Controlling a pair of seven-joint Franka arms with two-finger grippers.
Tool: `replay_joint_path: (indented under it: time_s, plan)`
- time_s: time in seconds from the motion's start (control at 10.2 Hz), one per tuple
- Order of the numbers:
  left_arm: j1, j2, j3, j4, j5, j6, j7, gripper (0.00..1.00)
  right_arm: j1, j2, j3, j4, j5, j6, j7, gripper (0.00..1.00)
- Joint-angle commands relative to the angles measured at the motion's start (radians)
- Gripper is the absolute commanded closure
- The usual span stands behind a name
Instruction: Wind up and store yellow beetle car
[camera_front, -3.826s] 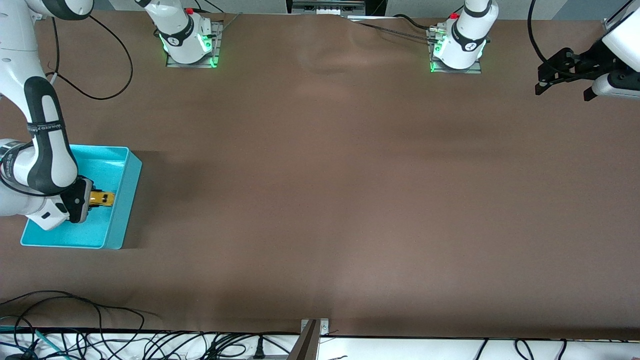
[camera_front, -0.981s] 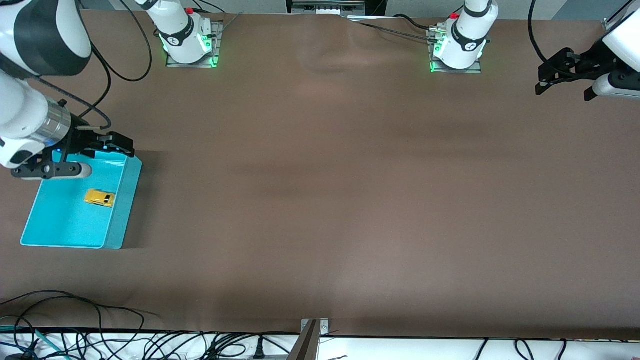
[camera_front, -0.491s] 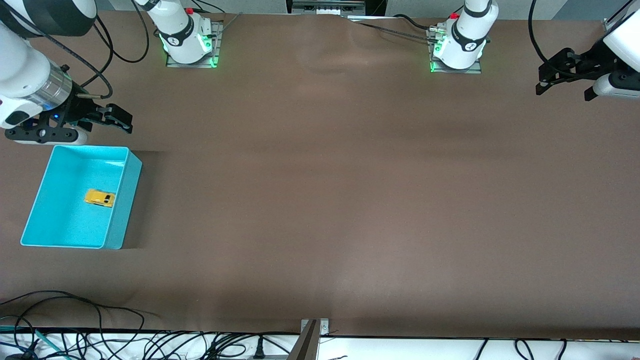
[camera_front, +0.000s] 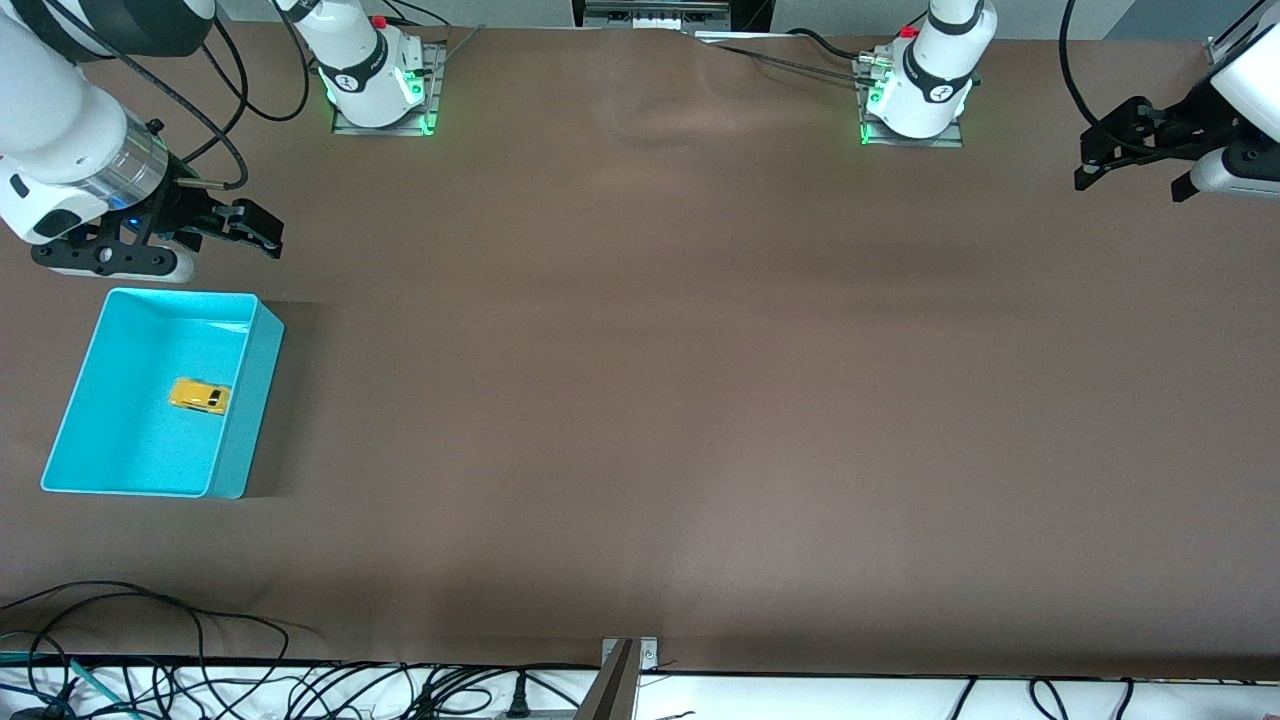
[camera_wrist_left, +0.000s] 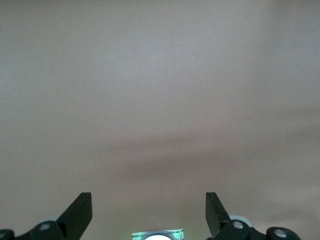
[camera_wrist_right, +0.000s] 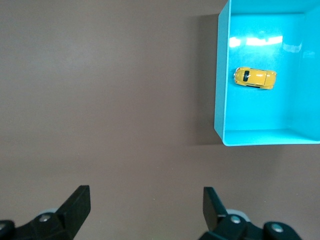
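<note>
Car (camera_front: 199, 396) sits on its wheels inside the bin (camera_front: 250, 400), on the bin floor toward the wall facing mid-worktop, touching no wall as far as I can tell. So storing looks done. Whether it was wound up can't be judged: no key or knob shows in any view.

Right end effector (camera_front: 215, 235) hangs empty, fingers spread wide, over bare worktop (camera_front: 650, 400) just beside the bin's edge nearest the bases. Its wrist view shows bin and car well clear of the fingers.

Left end effector (camera_front: 1135, 150) is up by the left arm's end of the worktop, waiting, fingers spread, nothing between them; its wrist view shows bare worktop and a bit of an arm base.

Left to do, by my read: nothing but parking the arms.

Hidden/unclear: left arm mostly cut off at frame edge; car's underside and detail too small to make out.
</note>
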Motion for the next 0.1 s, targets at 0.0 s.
replay_joint_path:
  time_s: [0.0]
  plan:
    - [0.006, 0.005, 0.002, 0.021, -0.010, -0.019, -0.005, 0.00, -0.005, -0.018, 0.000, -0.011, 0.008, 0.004, 0.015, 0.00]
